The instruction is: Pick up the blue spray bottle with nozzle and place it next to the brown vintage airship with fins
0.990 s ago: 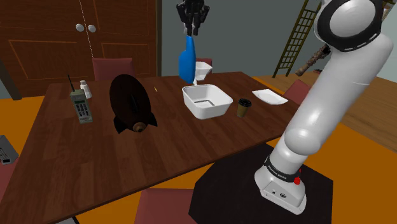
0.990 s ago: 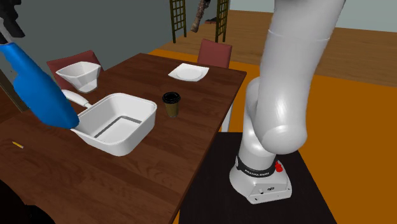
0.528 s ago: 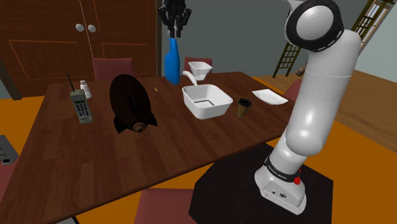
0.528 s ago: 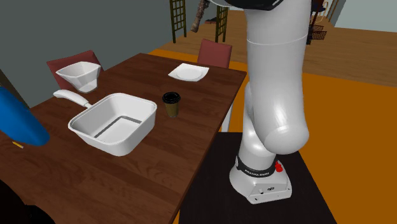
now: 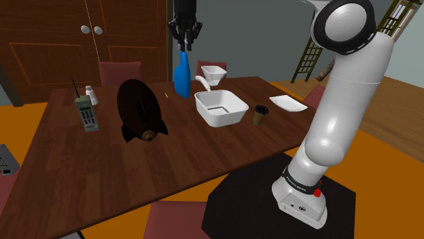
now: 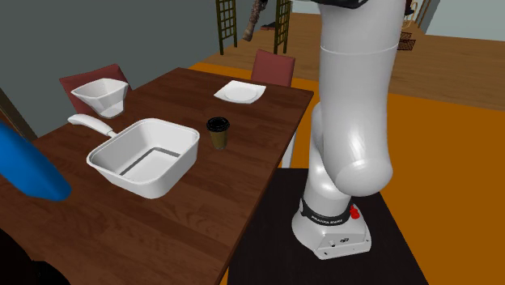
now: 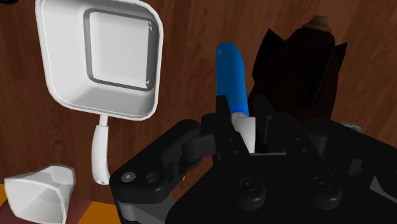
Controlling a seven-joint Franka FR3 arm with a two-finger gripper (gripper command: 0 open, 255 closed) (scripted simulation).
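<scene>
Holds bottle [image 5: 181, 75] upright by its nozzle in end effector [image 5: 184, 46] clamped on it, above table's [image 5: 102, 170] far side, between airship [image 5: 139, 108] on shoulder view's left and pan [image 5: 221, 108] on right.

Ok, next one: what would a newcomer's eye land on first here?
The blue spray bottle stands out most, hanging from the black gripper over the far side of the wooden table. In the shoulder view the dark brown airship sits to its left and a white square pan to its right. The big white arm rises at that view's right.
</scene>
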